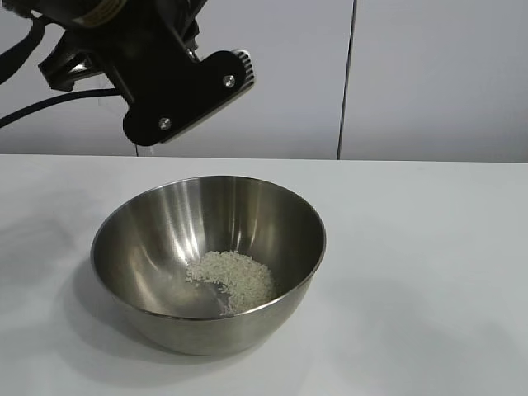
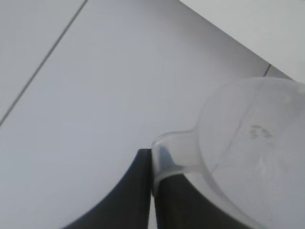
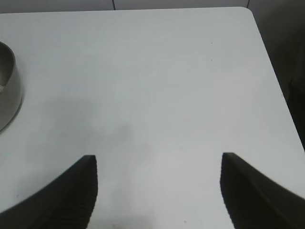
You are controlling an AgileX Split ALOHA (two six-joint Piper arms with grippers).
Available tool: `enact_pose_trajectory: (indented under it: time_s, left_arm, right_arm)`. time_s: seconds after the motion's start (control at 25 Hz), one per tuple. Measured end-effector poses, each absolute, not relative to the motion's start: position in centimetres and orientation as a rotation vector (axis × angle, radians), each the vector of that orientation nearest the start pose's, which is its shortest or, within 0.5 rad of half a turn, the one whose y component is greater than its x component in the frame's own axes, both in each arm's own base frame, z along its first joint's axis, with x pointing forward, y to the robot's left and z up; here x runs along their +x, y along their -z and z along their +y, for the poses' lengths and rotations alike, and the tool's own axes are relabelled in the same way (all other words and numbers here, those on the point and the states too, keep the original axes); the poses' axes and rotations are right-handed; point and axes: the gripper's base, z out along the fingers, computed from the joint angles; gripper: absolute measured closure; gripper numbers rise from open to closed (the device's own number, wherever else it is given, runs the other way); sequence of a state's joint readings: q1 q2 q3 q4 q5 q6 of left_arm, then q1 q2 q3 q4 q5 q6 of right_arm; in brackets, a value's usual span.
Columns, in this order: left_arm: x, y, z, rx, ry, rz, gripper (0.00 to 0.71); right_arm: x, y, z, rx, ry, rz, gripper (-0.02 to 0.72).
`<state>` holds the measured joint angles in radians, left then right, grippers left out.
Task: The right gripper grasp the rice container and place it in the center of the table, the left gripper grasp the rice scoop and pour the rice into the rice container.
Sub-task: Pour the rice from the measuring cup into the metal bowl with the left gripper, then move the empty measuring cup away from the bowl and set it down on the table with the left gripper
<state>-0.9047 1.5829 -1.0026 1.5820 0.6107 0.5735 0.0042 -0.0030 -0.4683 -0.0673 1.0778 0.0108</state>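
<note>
The rice [image 1: 233,277] is sitting heaped in the rice container [image 1: 165,223] mid-table [image 1: 429,247], while the left gripper [image 2: 151,191] is clenching the rice scoop [image 2: 248,143] by its tab above; a few clinging grains risk dropping outside if it swings away tilted. The right gripper [image 3: 157,191] is waiting, jaws apart, empty. No writing is showing anywhere.

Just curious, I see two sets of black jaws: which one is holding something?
The left gripper: its black wedge jaws are pinched shut on the tab of the small cloudy plastic rice scoop. The right gripper stands wide open over the bare white table, holding nothing.
</note>
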Motion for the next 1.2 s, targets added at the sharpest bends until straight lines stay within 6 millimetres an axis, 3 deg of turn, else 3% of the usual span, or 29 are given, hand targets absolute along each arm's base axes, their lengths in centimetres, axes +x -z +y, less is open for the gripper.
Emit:
enact_pose_trajectory:
  time_s: [0.24, 0.6, 0.72, 0.92, 1.08, 1.2]
  left_arm:
    - [25.0, -27.0, -23.7, 1.84, -0.991, 1.049, 0.704]
    - [25.2, -27.3, -23.0, 1.052, -0.503, 1.674, 0.704]
    - [26.0, -27.5, -21.8, 0.766, -0.395, 1.79, 0.704]
    - [28.0, -29.1, -18.2, 0.373, -0.191, 1.866, 0.704]
    - [28.7, -30.8, -15.5, 0.255, -0.011, 1.843, 0.704]
    - [29.3, -30.8, -13.3, 0.172, 0.072, 1.869, 0.704]
  right_arm:
    - [-0.3, -26.7, -0.5, 0.01, 0.072, 2.09, 0.209]
    - [-0.3, -26.7, -0.5, 0.01, 0.072, 2.09, 0.209]
    - [-0.3, -26.7, -0.5, 0.01, 0.072, 2.089, 0.209]
    - [-0.3, -26.7, -0.5, 0.01, 0.072, 2.089, 0.209]
    - [-0.3, -26.7, -0.5, 0.01, 0.072, 2.089, 0.209]
    - [-0.3, -26.7, -0.5, 0.01, 0.072, 2.089, 0.209]
